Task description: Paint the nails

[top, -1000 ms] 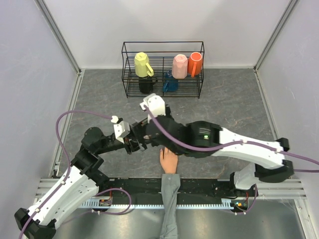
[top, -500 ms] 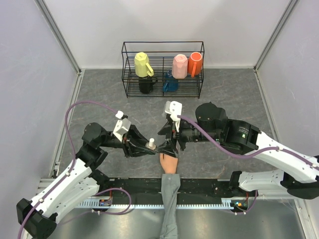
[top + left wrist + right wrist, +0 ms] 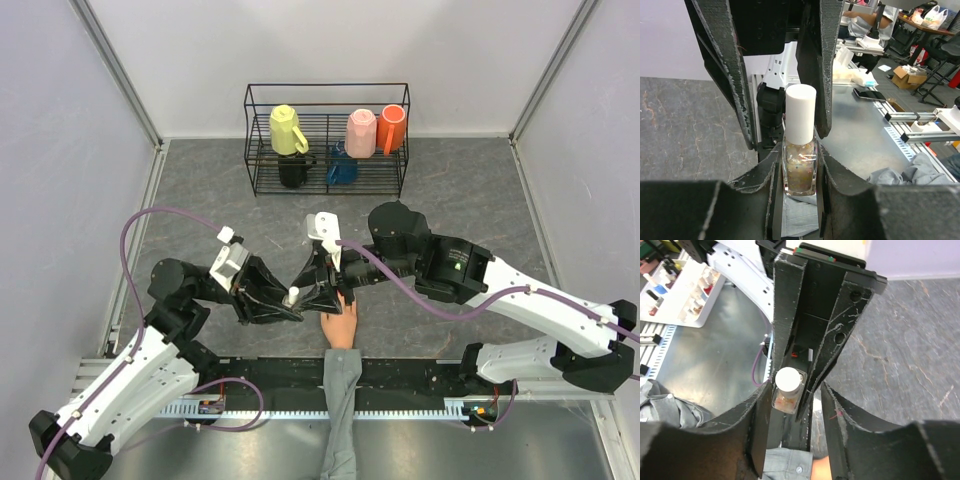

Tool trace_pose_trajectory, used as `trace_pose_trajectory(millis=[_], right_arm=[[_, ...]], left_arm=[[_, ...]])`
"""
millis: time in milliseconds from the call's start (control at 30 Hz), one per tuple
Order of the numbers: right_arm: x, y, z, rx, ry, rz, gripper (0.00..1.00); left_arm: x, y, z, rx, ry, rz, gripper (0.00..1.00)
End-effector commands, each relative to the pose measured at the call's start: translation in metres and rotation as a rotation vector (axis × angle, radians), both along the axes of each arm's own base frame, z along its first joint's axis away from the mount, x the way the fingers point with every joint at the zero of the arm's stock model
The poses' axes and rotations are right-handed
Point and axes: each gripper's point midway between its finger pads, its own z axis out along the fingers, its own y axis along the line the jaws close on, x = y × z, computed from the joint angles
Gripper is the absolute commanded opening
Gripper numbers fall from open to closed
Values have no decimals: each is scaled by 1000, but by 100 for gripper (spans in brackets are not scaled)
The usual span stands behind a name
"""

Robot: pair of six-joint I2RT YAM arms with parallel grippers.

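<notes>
A small glass nail polish bottle [image 3: 800, 167] with glittery contents and a white cap [image 3: 801, 112] stands upright in my left gripper [image 3: 800, 172], which is shut on its body. My right gripper [image 3: 796, 390] faces it from the other side, open, its fingers [image 3: 822, 65] straddling the cap [image 3: 789, 380] with a gap on one side. In the top view both grippers [image 3: 295, 298] [image 3: 328, 288] meet just above the peach mannequin hand [image 3: 341, 327] with its grey sleeve [image 3: 340, 390]. The nails are hidden under the grippers.
A black wire rack [image 3: 328, 140] at the back holds yellow [image 3: 286, 130], pink [image 3: 360, 132] and orange [image 3: 392, 127] mugs, with darker ones below. Purple cables loop off both arms. A metal rail [image 3: 400, 395] runs along the near edge.
My right arm drew back to the right, then came in over the bottle's cap, its jaws narrowing. My left gripper has shifted a little toward the near edge and up with the bottle in it.
</notes>
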Motion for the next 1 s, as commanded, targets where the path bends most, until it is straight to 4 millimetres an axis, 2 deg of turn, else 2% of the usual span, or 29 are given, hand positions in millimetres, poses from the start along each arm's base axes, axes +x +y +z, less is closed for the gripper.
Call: trace_pose_trajectory(millis=[0, 300, 533, 600, 633, 700, 733, 767, 800, 833, 867, 900, 933, 967], right_arm=[[-8, 4, 35, 114, -44, 72, 49], [-18, 5, 35, 111, 20, 112, 45], [-18, 12, 33, 105, 44, 121, 29], [-18, 13, 32, 102, 46, 123, 29], [-18, 13, 31, 100, 51, 121, 21], [-17, 14, 30, 96, 55, 114, 14], [-15, 15, 28, 92, 63, 104, 5], [-14, 14, 27, 88, 68, 92, 0], [-12, 14, 25, 84, 73, 80, 0], [-5, 15, 22, 76, 80, 30, 0], [1, 13, 23, 79, 78, -13, 0], [10, 14, 14, 66, 85, -74, 0], [27, 14, 15, 81, 90, -181, 0], [37, 12, 16, 96, 85, -267, 0]], left_arm=[[-9, 4, 15, -31, -30, -23, 2], [-9, 4, 16, -33, -34, -21, 2], [-9, 4, 16, -30, -36, -23, 2], [-9, 5, 16, -29, -37, -21, 2], [-9, 5, 15, -29, -44, -18, 2], [-7, 5, 14, -22, -36, -2, 2], [-5, 5, 16, -26, -55, 15, 2], [3, 3, 18, -34, -50, 64, 2], [8, 4, 14, -11, -18, 106, 2], [16, 4, 19, -21, -63, 167, 2], [39, 5, 24, -32, -55, 303, 2], [52, 8, 19, -7, -33, 386, 2], [61, 15, 29, -33, -77, 472, 2], [84, 24, 34, -58, -76, 617, 2]])
